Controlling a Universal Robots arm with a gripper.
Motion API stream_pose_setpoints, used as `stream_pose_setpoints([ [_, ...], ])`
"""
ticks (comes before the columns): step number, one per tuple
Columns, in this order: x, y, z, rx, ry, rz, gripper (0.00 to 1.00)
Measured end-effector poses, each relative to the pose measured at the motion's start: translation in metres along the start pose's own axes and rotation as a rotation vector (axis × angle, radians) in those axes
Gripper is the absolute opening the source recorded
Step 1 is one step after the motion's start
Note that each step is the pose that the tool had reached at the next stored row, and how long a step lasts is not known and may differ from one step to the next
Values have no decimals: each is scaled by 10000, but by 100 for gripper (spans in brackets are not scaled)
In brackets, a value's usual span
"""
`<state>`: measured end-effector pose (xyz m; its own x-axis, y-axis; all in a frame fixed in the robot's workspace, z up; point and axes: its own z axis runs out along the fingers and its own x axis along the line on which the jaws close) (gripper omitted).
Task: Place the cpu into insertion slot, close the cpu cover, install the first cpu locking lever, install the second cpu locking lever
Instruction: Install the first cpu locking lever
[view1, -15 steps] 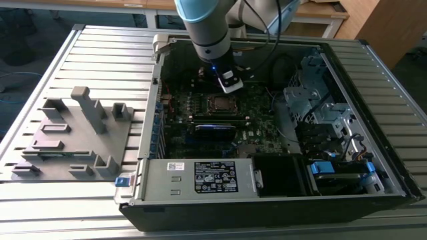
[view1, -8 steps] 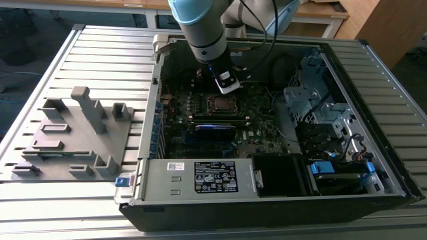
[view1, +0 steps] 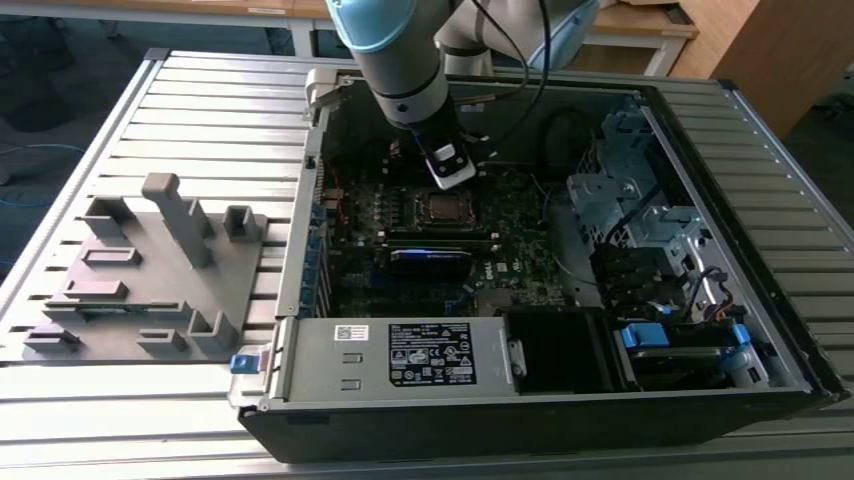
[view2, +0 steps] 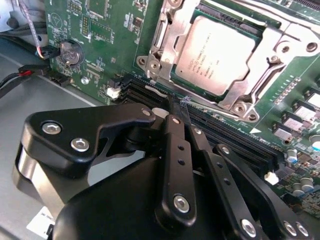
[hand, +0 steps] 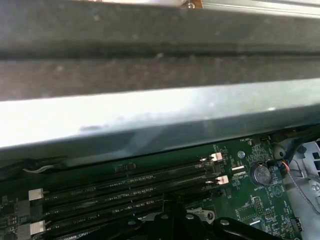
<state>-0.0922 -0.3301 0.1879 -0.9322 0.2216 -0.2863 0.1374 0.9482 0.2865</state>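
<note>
Even daylight, dim case interior, glare on metal edge (hand: 150, 117), soft-focus wrist views

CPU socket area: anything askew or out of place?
Nothing stands out. The cpu sits flat and square in its socket, the cpu cover down around it. The shut gripper holds nothing, beside the memory slots.

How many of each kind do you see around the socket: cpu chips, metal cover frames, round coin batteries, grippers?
cpu: 1
cpu cover: 1
coin battery: 1
gripper: 1
Total: 4
</note>
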Motion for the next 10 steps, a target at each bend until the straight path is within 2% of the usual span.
stream_pose_setpoints([
  [4,17,-7,10,-31,-46,-65,10],
  [10,19,-8,12,-33,-49,-76,10],
])
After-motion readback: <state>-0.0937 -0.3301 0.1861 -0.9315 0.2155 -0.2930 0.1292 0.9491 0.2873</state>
